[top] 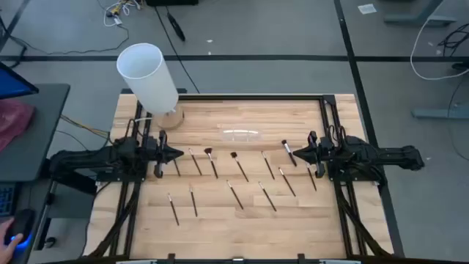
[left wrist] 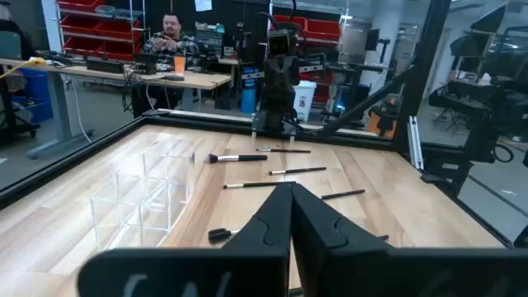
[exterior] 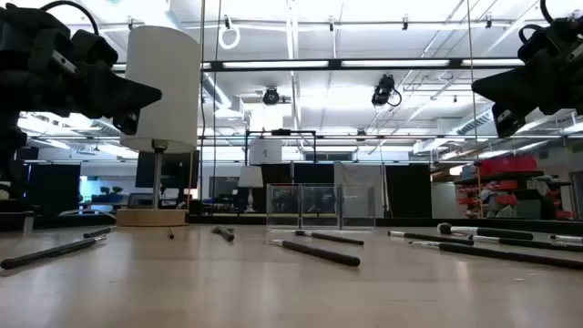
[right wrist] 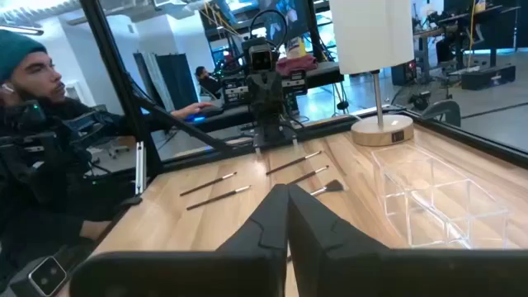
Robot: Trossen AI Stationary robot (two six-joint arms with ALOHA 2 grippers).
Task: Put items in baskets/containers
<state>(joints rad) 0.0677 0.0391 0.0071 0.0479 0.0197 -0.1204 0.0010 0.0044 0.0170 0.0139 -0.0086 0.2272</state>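
loosely scattered brushes [top: 238, 192], clear holder [top: 240, 135] (empty), both grippers closed

We count twelve thin dark-handled brushes [top: 234, 195] lying on one wooden table [top: 220, 235], six in a row farther back and six nearer the front. A thirteenth may lie beside the left arm, but we cannot tell. Three of the brushes show a fuller bristle tip. There is one clear plastic holder [top: 240, 135] and one tall white cylinder [top: 149, 72] on a wooden base. We see two dark robot arms, each with one gripper: the left gripper [top: 178, 154] and the right gripper [top: 295, 153]. Beyond the table, the left wrist view shows one seated person [left wrist: 169, 37]. The right wrist view shows two people [right wrist: 29, 78].
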